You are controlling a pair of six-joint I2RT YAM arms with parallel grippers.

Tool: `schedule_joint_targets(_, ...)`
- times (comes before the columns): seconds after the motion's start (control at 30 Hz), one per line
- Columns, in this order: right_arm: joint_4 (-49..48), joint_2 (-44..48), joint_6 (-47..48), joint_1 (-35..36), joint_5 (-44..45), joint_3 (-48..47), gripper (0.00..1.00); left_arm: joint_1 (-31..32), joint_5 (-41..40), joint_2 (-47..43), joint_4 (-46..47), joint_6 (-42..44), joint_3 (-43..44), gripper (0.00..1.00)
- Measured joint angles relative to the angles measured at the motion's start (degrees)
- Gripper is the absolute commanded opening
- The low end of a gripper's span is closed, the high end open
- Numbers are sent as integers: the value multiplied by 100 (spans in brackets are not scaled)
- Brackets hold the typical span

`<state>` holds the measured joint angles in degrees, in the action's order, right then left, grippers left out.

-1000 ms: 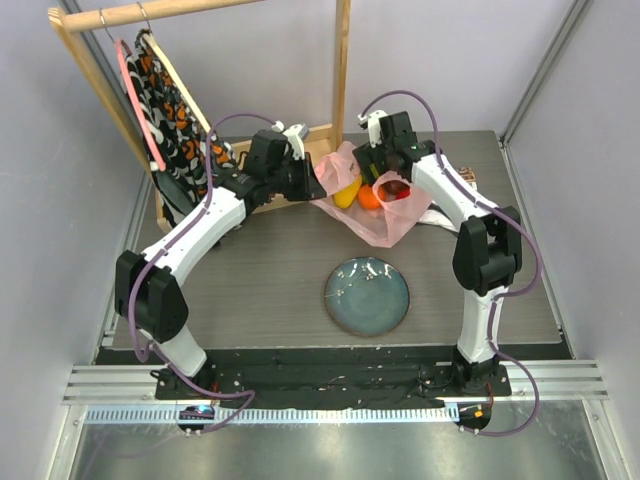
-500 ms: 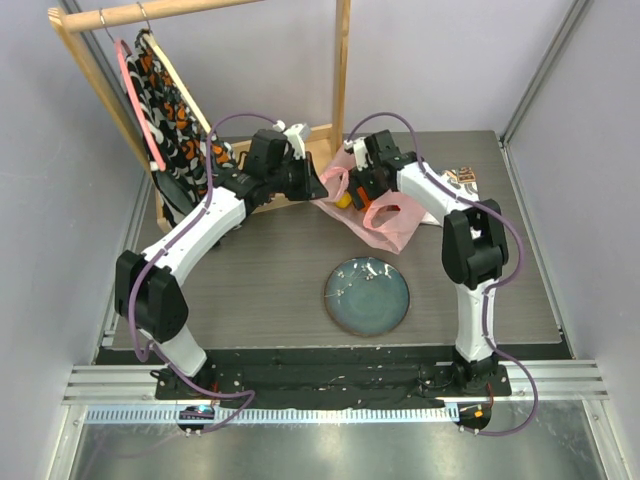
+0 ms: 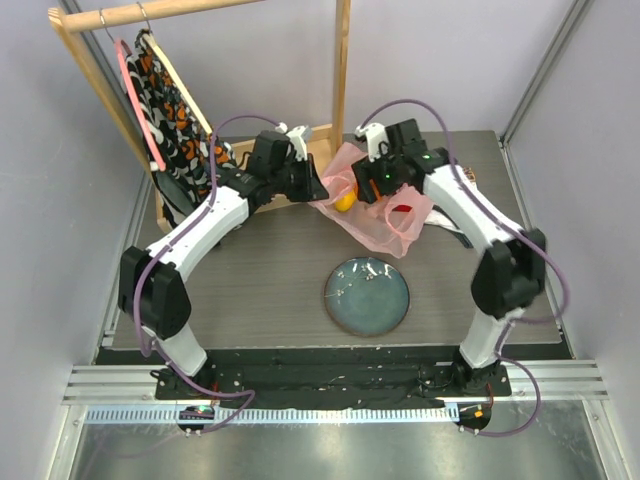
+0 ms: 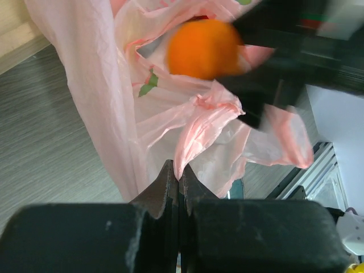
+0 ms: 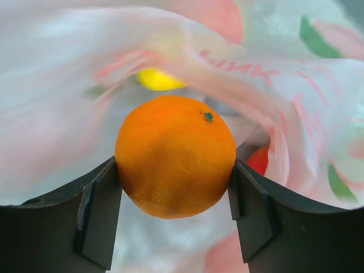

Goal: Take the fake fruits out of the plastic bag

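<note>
The pink plastic bag [image 3: 385, 222] lies at the back middle of the table. My left gripper [image 3: 318, 187] is shut on a fold of the bag's left edge [image 4: 196, 122], pinched at the fingertips [image 4: 170, 179]. My right gripper [image 5: 175, 170] is shut on the orange [image 5: 175, 154], held above the bag's mouth. The orange also shows in the left wrist view [image 4: 202, 48]. The yellow mango [image 3: 345, 200] and a red fruit [image 3: 401, 210] lie inside the bag. Both also show in the right wrist view, the mango [image 5: 156, 79] behind the orange and the red fruit [image 5: 259, 162] to its right. The other fruits are hidden.
A blue-grey plate [image 3: 367, 296] sits in front of the bag. A wooden rack [image 3: 342, 60] with a patterned cloth [image 3: 178, 120] on a pink hanger stands at the back left. A small object [image 3: 466, 178] lies behind the right arm.
My right gripper dipped into the bag's mouth, closed on the orange and lifted it up and to the right. My left gripper has kept its hold on the bag's edge.
</note>
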<state>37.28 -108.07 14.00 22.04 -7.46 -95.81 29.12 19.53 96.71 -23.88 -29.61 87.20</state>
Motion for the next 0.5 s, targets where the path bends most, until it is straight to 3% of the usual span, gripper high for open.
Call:
schedule_joint_targets(0.23, 140, 2647, 192, 0, -1003, 1143, 42, 0, -24, 79, 9, 4, 0, 0)
schedule_joint_targets(0.5, -367, 4970, 435, 581, -1617, 4030, 46, 0, -68, 85, 7, 57, 0, 0)
